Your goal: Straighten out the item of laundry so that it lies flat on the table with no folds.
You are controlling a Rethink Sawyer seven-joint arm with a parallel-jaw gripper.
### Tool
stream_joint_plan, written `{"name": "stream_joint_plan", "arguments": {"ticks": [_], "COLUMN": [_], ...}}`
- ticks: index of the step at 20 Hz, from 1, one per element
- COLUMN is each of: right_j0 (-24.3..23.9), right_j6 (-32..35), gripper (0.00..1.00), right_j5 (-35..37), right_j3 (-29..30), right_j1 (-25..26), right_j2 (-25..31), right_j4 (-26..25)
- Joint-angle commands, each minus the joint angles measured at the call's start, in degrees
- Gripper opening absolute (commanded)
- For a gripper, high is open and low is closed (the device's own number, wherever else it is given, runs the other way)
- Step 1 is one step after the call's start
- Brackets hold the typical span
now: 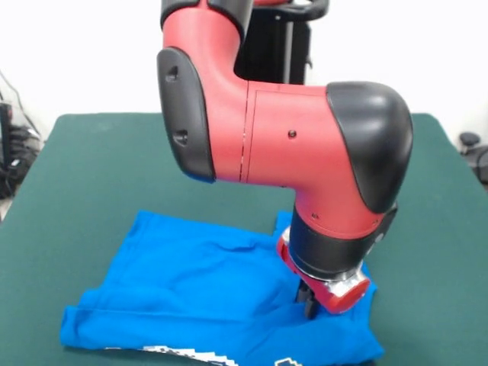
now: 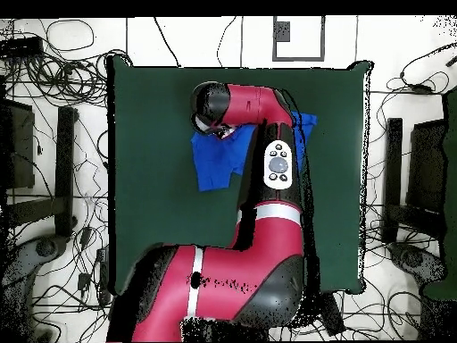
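The item of laundry (image 1: pixel 191 293), a bright blue T-shirt, lies rumpled near the front edge of the dark green table (image 1: pixel 91 168). Its plain side faces up, and a strip of white pixel graphic peeks out at its lower hem. My gripper (image 1: pixel 309 306) points straight down and presses into the shirt's right part, where the cloth wrinkles around it. From above, the shirt (image 2: pixel 214 159) shows on both sides of my arm (image 2: pixel 278 165), which hides the gripper and the shirt's middle. Bare table (image 2: pixel 143 134) surrounds the shirt.
My red and black arm reaches over the table's centre. Green cloth stretches wide behind and beside the shirt. On the floor around the table lie many cables (image 2: pixel 62 71), and dark equipment (image 2: pixel 419 170) stands at both sides.
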Motion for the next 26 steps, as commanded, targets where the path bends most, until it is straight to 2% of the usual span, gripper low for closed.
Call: {"name": "stream_joint_plan", "arguments": {"ticks": [1,4,5,8,11,13,17,26], "right_j0": [2.7,2.5,2.5,2.7,2.0,1.7,1.4,0.8], "right_j6": [-4.9,-6.2,-6.9,-5.2,-9.4,-7.9,-9.2,-7.7], "gripper": [0.0,0.0,1.0,1.0,1.0,1.0,1.0,1.0], "right_j5": [-7.2,-8.1,-8.2,-10.8,-9.3,-10.3,-9.9,-11.8], "right_j3": [2.8,7.1,7.9,11.0,15.1,17.4,17.8,20.3], "right_j1": [1.7,-0.6,-1.0,-2.2,-5.0,-6.3,-6.8,-8.0], "right_j2": [7.0,6.6,6.5,5.6,6.1,6.2,6.2,6.3], "right_j4": [0.1,-0.4,-0.7,-1.3,-1.7,-1.2,-2.0,-2.2]}}
